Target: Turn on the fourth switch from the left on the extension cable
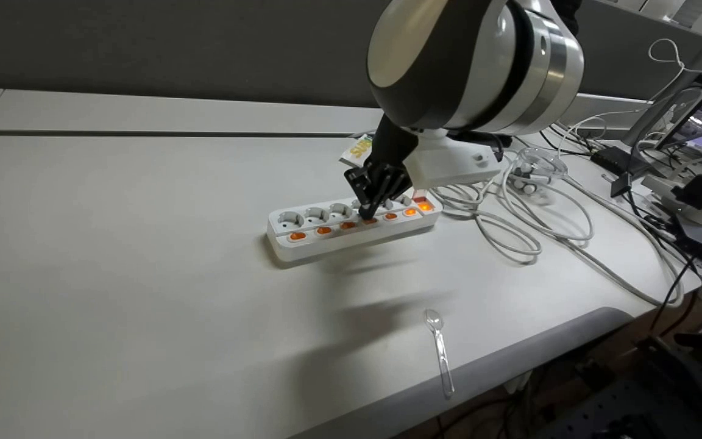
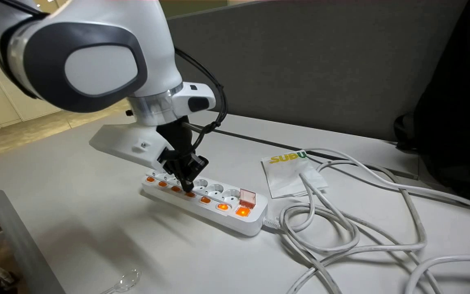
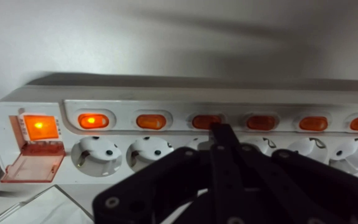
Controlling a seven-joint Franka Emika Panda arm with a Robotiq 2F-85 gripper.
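Note:
The extension cable, a long white power strip (image 1: pixel 314 247), lies on the table in both exterior views (image 2: pixel 208 214). The wrist view shows it close, with its left-right order reversed (image 3: pixel 166 97). The end switch (image 3: pixel 41 127) and the switch beside it (image 3: pixel 93 121) glow; the others are unlit. My gripper (image 1: pixel 367 213) points down at the strip, shut with nothing between its fingers (image 2: pixel 187 188). In the wrist view its tip (image 3: pixel 222 128) overlaps the lower edge of the fourth switch (image 3: pixel 204 122). I cannot tell whether it presses the switch. The tip hides part of a socket.
A clear plastic spoon (image 1: pixel 440 353) lies near the table's front edge. Coiled grey-white cables (image 2: pixel 353 245) lie beside the strip's cord end. A white paper packet (image 2: pixel 292 179) lies behind the strip. A clear plastic cup (image 1: pixel 538 167) stands among the wires.

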